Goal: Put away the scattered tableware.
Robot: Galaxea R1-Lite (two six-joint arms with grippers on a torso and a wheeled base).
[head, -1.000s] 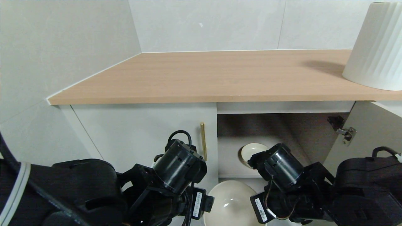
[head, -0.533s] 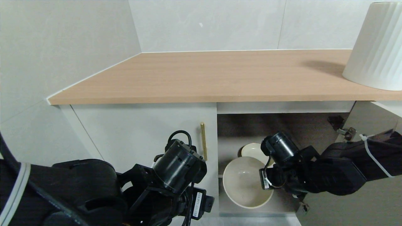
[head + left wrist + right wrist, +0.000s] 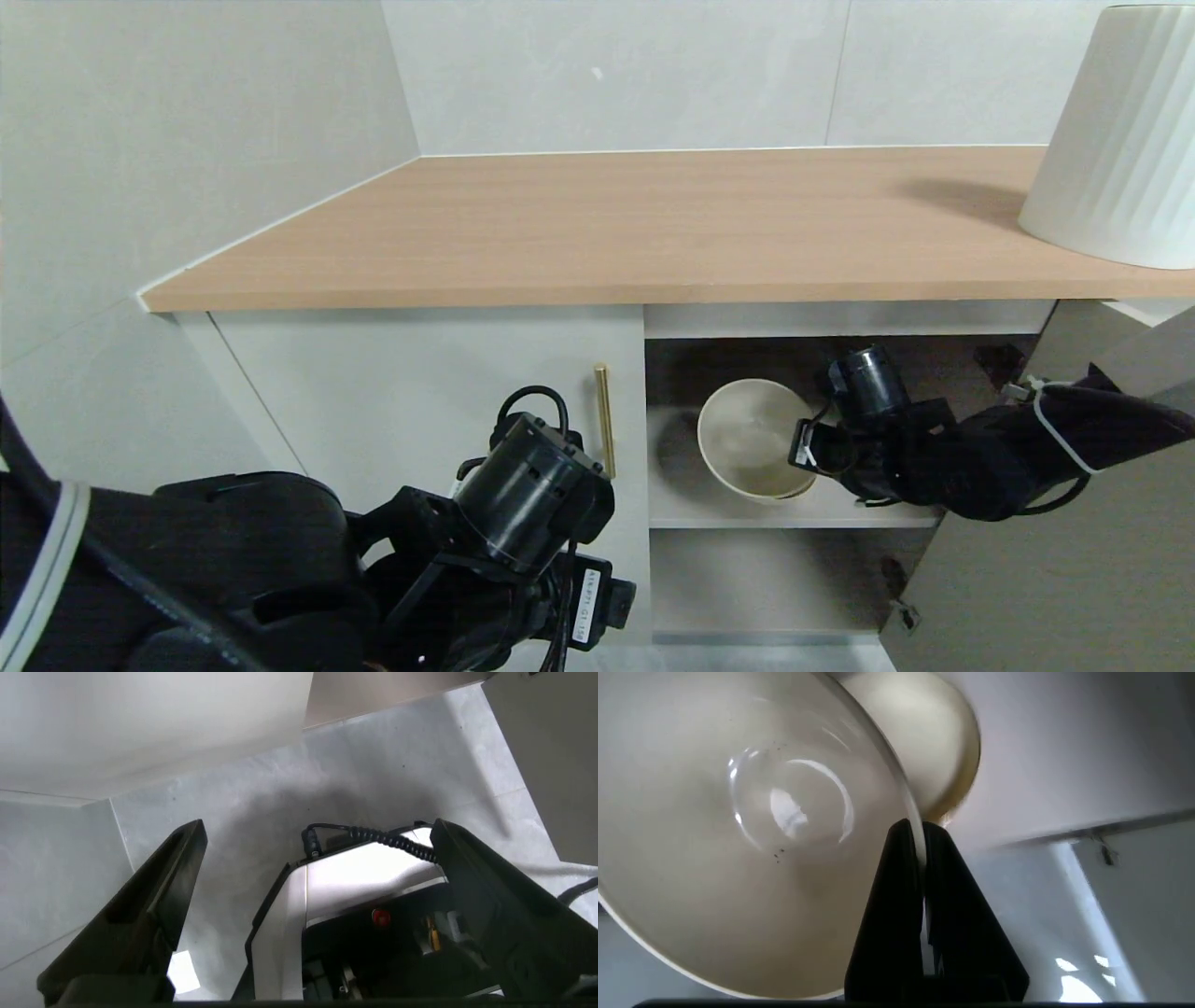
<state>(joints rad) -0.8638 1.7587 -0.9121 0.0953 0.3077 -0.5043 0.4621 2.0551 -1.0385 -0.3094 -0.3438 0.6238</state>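
Note:
A large cream bowl (image 3: 752,434) hangs tilted inside the open cabinet, just over its shelf (image 3: 681,499). My right gripper (image 3: 810,446) is shut on the bowl's right rim. In the right wrist view the fingers (image 3: 920,887) pinch the rim of the bowl (image 3: 766,812), and a smaller cream dish (image 3: 948,737) lies on the shelf right behind it. My left gripper (image 3: 318,905) is open with nothing between its fingers, held low in front of the closed left door and pointing down at the floor.
The open right cabinet door (image 3: 1027,579) stands close beside my right arm. The closed left door carries a brass handle (image 3: 604,420). A wooden countertop (image 3: 607,224) tops the cabinet, with a white ribbed lampshade (image 3: 1120,140) at its right end. A lower compartment (image 3: 766,579) lies under the shelf.
My right arm has carried the bowl from in front of the cabinet forward into it, over the shelf. The left arm has not moved.

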